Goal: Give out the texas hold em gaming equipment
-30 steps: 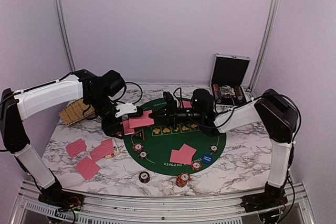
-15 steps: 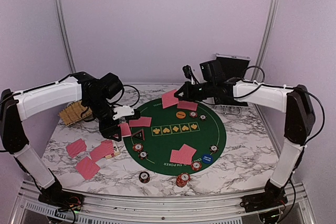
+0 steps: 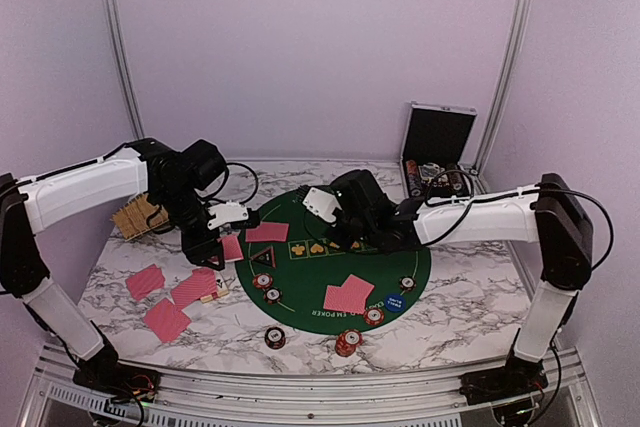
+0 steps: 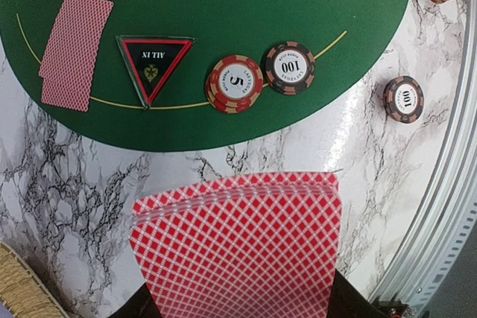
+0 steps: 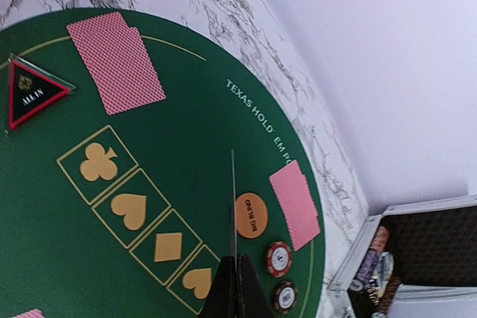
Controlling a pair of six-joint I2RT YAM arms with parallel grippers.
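Lilac walls close in a marble-patterned tabletop [image 3: 470, 317] with a round green felt mat [image 3: 305, 282] at its middle. A silver case [image 3: 437, 137] stands open at the far right corner, chips in its tray. A woven straw basket [image 3: 140, 215] sits by the left edge, partly hidden behind the left arm. Three lots of face-down cards [image 3: 165, 319] lie between the mat and the near left corner. The right arm reaches across the far half of the mat and blocks that part from the top camera.

The mat reads "TEXAS HOLD'EM" along its far rim and "POKER" along its near rim, with gold suit symbols boxed in a row. The black triangular marker [image 4: 154, 65] near the mat's left rim says "ALL IN". Beside it lie a red chip [image 4: 235, 83] marked "5" and a dark chip [image 4: 290, 68] marked "100". Another "100" chip [image 4: 403, 99] lies off the mat towards the near edge. The orange disc [image 5: 251, 215] near the far rim and the blue disc [image 3: 394, 301] near the near rim carry writing too small to read.

The left gripper [image 4: 238, 299] is partly closed on a fanned deck [image 4: 238, 243], held over the marble just off the mat's left rim. The right gripper [image 5: 237, 273] is clamped tight above the mat's middle, pinching a single card [image 5: 232, 199] seen edge-on.
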